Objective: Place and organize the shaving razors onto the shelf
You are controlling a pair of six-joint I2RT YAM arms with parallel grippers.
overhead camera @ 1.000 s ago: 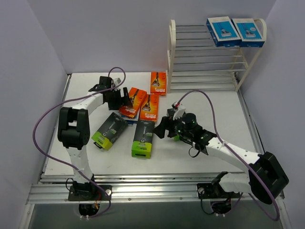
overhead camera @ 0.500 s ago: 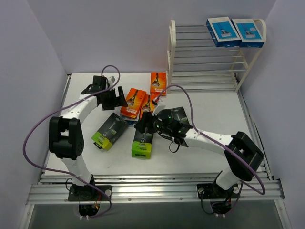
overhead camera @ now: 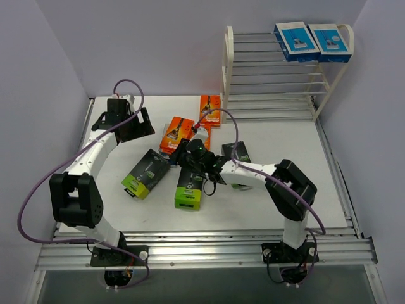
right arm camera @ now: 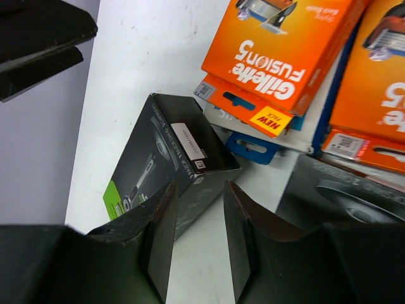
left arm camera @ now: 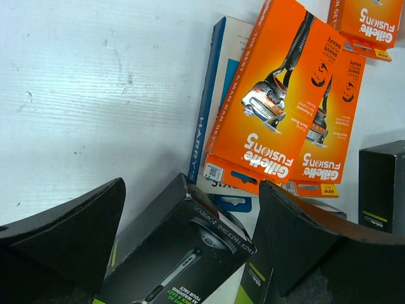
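Right pincer point(right arm camera: 199, 193) narrowly parted, gripping nothing, by a black razor pack point(right arm camera: 158, 149); left pincer point(left arm camera: 190, 189) wide, empty

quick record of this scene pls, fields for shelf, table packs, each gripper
shelf: two blue-and-white packs on the top tier
table: three orange packs, three black-and-lime packs, a third blue pack under the orange pile
left gripper: open, holding nothing
right gripper: jaws narrowly apart beside a corner of one black-and-lime pack, gripping nothing
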